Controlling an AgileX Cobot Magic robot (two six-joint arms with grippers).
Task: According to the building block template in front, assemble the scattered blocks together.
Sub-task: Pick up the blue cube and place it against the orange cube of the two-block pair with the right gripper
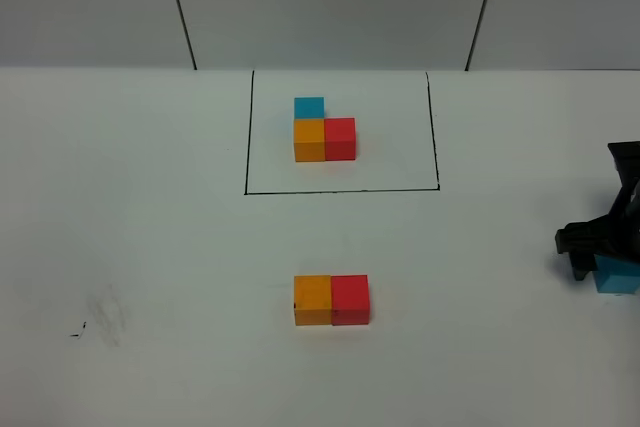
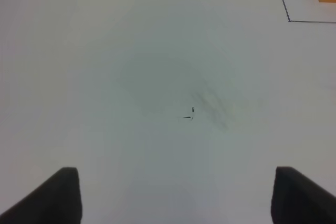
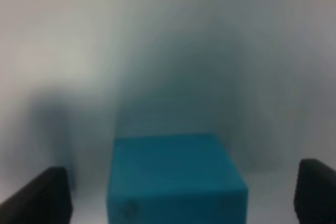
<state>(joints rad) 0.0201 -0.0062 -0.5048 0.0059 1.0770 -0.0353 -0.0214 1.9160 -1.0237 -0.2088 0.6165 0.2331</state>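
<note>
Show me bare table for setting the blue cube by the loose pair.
Bare: the strip between the frame's lower line and the orange cube and red cube; also the table left of them, only faintly smudged. Crowded: inside the frame around the template, and the right edge, where the right gripper straddles the blue cube.

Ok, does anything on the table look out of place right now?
Only the blue cube: it sits far right, apart from the joined orange cube and red cube, inside the open right gripper. A faint grey smudge marks the table at left.
</note>
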